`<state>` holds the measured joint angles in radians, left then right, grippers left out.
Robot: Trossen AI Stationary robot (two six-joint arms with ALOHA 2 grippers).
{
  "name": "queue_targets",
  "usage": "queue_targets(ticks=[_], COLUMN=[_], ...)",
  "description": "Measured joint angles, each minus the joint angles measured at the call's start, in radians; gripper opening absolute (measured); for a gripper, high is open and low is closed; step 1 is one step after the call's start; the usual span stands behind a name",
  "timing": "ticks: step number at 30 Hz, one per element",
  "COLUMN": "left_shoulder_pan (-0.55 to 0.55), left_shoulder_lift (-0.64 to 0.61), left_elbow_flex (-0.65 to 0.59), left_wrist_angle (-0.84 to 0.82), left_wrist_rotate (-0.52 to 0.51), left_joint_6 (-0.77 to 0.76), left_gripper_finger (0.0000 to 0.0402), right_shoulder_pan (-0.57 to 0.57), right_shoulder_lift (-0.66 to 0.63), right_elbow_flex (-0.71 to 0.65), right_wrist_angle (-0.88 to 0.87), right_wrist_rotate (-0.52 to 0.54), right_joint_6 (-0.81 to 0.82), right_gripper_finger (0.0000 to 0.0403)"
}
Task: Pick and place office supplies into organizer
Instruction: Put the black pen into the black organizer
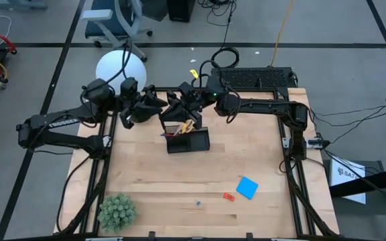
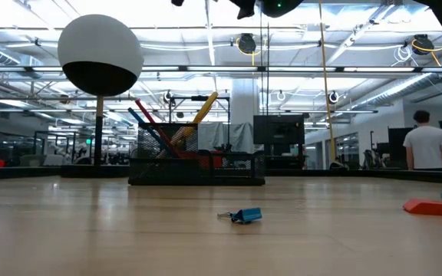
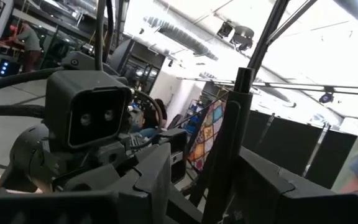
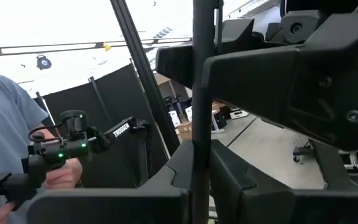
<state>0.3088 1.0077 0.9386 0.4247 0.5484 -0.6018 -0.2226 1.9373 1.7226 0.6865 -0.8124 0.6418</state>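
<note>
Wooden table, bright industrial hall beyond.

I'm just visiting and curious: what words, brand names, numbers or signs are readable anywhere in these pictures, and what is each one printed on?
"TROSSEN": white letters along the left arm in the high view.
"TROSSEN", small: on a dark arm held by a person's hand in the right wrist view.
White sheet on the floor right of the table: dark print, only partly readable, perhaps "SATA".
No readable text on the organizer, blue note pad or lamp.
</note>
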Motion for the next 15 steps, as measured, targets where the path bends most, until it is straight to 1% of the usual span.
queue_targets(ticks=[2,4,10,12,15], left_shoulder_pan=[0.0,-0.001,-0.01,-0.013,-0.014], left_shoulder_lift=[0.0,0.0,0.0,-0.001,-0.001], left_elbow_flex=[0.0,0.0,0.0,0.0,0.0], left_wrist_angle=[0.0,0.001,0.0,0.0,0.0], left_wrist_rotate=[0.001,0.001,0.009,0.008,0.009], left_joint_6=[0.005,0.005,0.064,0.084,0.096], left_gripper_finger=[0.0139,0.0116,0.002,0.0012,0.0022], right_shoulder_pan=[0.0,0.0,0.0,0.0,0.0], right_shoulder_lift=[0.0,0.0,0.001,0.001,0.001], right_elbow_flex=[0.0,0.0,-0.001,-0.001,-0.001], right_wrist_angle=[0.0,0.0,0.0,0.002,0.003], right_wrist_rotate=[0.0,0.0,0.0,-0.001,-0.002], right_joint_6=[0.0,0.0,-0.002,-0.003,-0.002], right_gripper_finger=[0.002,0.002,0.002,0.002,0.002])
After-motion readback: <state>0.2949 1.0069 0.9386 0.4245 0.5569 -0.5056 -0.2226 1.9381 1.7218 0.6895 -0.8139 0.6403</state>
